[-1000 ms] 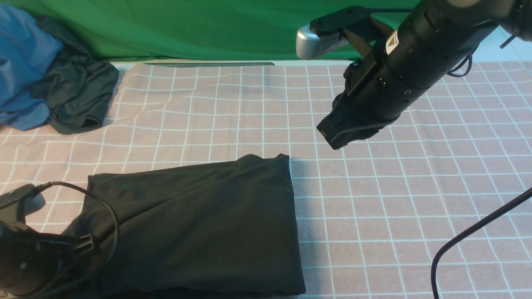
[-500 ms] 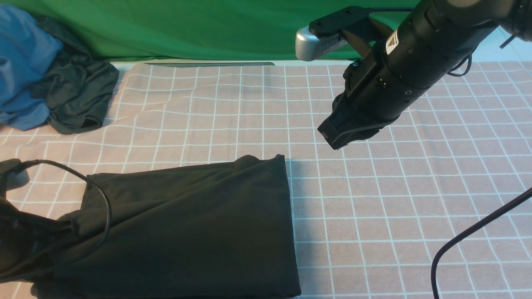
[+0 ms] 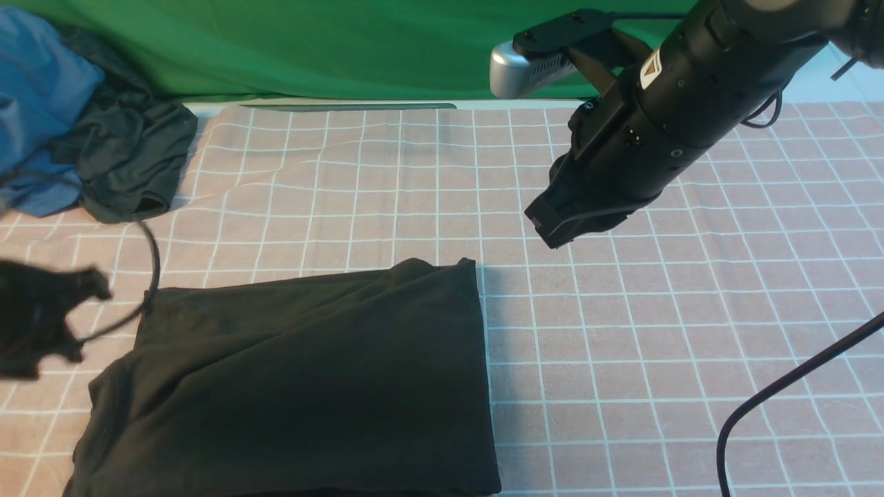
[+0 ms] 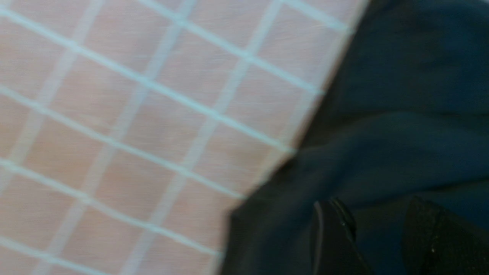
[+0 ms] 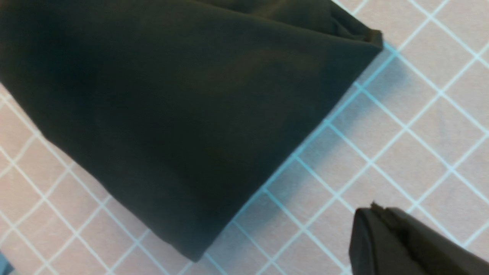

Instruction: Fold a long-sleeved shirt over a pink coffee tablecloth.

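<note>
I see the long-sleeved shirt [image 3: 297, 379] lying on the pink coffee tablecloth [image 3: 621, 331], on my near left side. It is already folded into a compact block, roughly rectangular; no sleeve is sticking out, and the logo and neck label are not visible. Its right edge is straight. The left side is less tidy, with a rounded lower corner and some creases across the top layer.

My left gripper [image 3: 41, 324] is just beside the left edge of the shirt, blurred in the front view. In the left wrist view its two fingers [image 4: 332, 236] stand apart with only cloth below them, so I judge them released, holding nothing.

My right gripper [image 3: 559, 221] hangs above the tablecloth, behind the far right corner of the shirt, apart from it. Its jaws are pressed together and empty.

I think the folding is mostly done. What may be left is one more fold, or only smoothing the left side. I cannot tell which.
</note>
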`<action>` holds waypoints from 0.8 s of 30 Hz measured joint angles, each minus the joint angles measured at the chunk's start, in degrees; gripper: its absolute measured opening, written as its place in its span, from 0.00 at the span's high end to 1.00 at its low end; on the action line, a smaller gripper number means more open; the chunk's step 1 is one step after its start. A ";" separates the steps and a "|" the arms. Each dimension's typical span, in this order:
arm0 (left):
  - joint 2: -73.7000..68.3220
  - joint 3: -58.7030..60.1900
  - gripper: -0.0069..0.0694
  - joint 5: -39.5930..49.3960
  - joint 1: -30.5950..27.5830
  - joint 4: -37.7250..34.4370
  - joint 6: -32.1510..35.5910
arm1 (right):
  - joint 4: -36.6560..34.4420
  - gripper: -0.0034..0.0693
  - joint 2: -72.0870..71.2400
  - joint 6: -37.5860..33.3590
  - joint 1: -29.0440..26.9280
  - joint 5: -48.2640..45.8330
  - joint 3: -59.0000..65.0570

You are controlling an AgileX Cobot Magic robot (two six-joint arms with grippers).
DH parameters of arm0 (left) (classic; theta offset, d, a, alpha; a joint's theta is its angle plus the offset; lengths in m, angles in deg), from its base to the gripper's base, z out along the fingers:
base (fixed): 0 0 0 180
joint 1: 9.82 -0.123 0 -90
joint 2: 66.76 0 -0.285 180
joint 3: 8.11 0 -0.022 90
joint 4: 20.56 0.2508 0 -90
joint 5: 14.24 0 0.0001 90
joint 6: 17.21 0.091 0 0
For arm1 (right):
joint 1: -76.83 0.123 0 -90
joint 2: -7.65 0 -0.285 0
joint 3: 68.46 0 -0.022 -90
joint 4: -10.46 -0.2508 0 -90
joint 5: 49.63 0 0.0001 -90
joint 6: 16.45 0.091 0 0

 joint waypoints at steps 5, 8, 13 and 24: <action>-2.44 -0.26 0.78 -1.19 4.49 -11.60 4.89 | -0.81 0.90 0.00 0.00 0.00 0.17 0.00; -6.85 -0.26 0.88 -3.26 6.41 -12.14 4.61 | -0.86 0.90 0.00 0.00 0.00 0.24 0.00; -16.38 -0.26 0.89 -5.53 6.34 -6.32 1.12 | -0.86 0.90 0.00 0.00 0.00 0.45 0.00; -22.71 -0.43 0.89 -8.45 2.24 0.62 -3.07 | -1.04 0.90 0.00 0.00 0.00 -0.01 0.00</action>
